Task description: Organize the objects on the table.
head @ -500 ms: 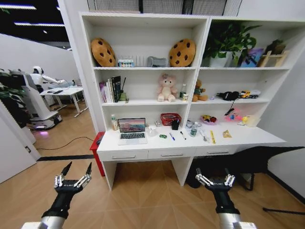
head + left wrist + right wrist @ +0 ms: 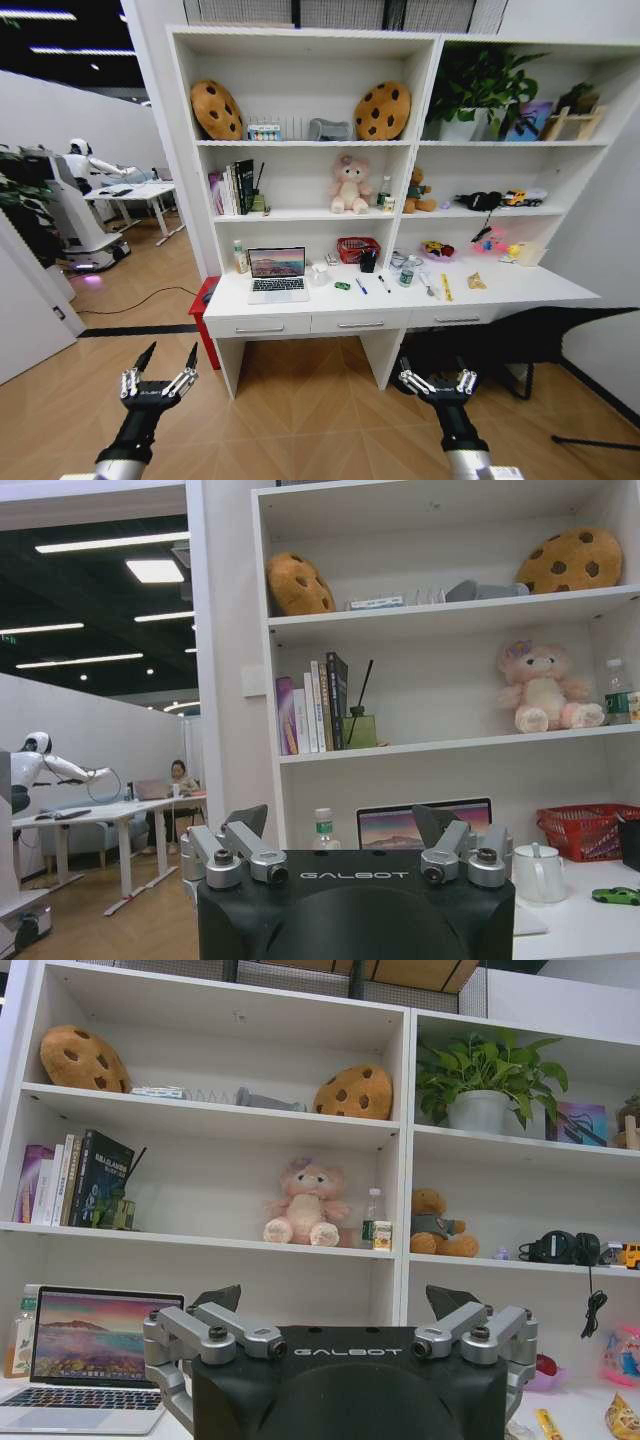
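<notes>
The white table stands ahead, across open floor from me. On it, from left to right, lie an open silver laptop, a tiny green toy car, two pens, a clear plastic bottle with a green label and a tan snack packet. My left gripper and right gripper hang open and empty over the floor, well short of the table. The left wrist view has the left gripper before the laptop and the car. In the right wrist view the right gripper faces the laptop and packet.
A red basket and a white teapot sit at the table's back. White shelves above hold cookie cushions, books, plush toys and a plant. A red box stands on the floor left of the table, and a dark chair is under its right end.
Both grippers sit lower in the head view. The right one has shifted a little left, the left one slightly right. The table's objects have not moved.
</notes>
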